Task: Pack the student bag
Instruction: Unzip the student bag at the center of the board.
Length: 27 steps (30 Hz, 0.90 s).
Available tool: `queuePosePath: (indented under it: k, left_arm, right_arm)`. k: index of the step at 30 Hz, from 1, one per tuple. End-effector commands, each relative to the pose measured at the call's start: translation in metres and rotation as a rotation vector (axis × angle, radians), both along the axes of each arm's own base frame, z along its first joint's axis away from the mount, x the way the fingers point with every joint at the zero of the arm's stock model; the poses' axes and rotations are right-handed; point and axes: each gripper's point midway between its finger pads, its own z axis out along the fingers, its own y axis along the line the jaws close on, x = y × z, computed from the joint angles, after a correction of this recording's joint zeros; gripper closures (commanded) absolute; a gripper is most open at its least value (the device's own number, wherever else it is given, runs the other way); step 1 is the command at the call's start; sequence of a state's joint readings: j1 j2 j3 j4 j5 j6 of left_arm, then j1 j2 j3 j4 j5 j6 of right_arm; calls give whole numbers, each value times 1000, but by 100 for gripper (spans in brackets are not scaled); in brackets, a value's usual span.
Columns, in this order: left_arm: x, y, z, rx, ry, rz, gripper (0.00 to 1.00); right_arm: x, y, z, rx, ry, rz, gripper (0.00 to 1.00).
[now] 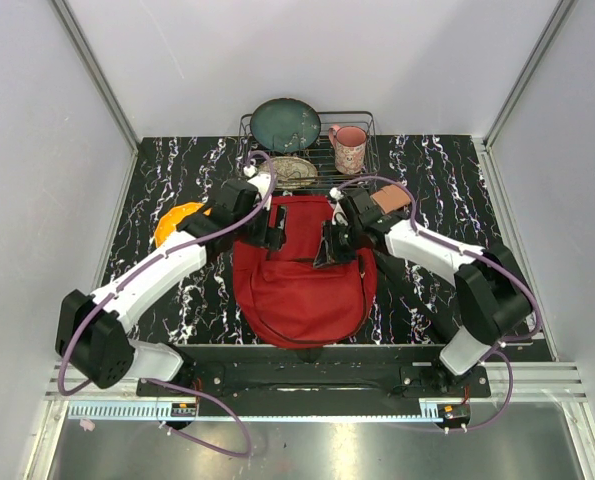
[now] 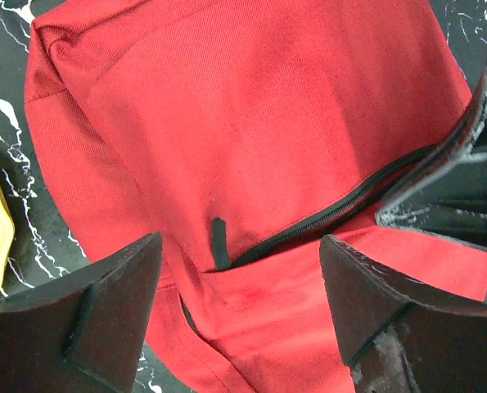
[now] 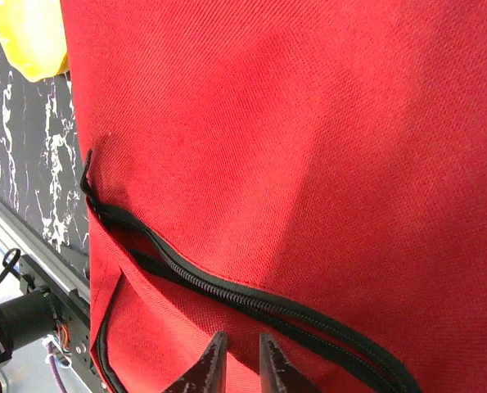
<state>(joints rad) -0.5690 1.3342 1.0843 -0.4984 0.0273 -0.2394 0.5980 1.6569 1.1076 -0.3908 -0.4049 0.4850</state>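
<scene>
The student bag (image 1: 302, 285) is a large red backpack lying flat in the middle of the table. Its front zip pocket is partly open, with a black zipper pull (image 2: 218, 246). My left gripper (image 1: 274, 230) is open wide and empty, its fingers (image 2: 120, 295) spread just above the pocket zip (image 2: 241, 250). My right gripper (image 1: 330, 245) is nearly shut, pinching the red fabric of the pocket flap just below the zipper (image 3: 243, 344). It also shows in the left wrist view (image 2: 448, 196), at the zip's right end.
A yellow-orange object (image 1: 177, 222) lies left of the bag, under my left arm. A wire dish rack (image 1: 362, 160) at the back holds a green plate (image 1: 285, 124), a patterned plate (image 1: 293, 170) and a pink mug (image 1: 348, 148). A brownish block (image 1: 389, 199) lies by my right arm.
</scene>
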Motion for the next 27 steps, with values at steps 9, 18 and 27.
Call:
queuePosePath:
  k: [9, 18, 27]
  left_arm:
    - [9, -22, 3, -17, -1, -89, 18]
    - [-5, -53, 3, 126, -99, -194, 17]
    - [14, -43, -25, 348, -157, -214, 17]
  right_arm:
    - [-27, -13, -16, -50, 2, -53, 69]
    - [-13, -10, -26, 21, 28, -271, 68]
    - [-16, -20, -34, -18, 23, -288, 67]
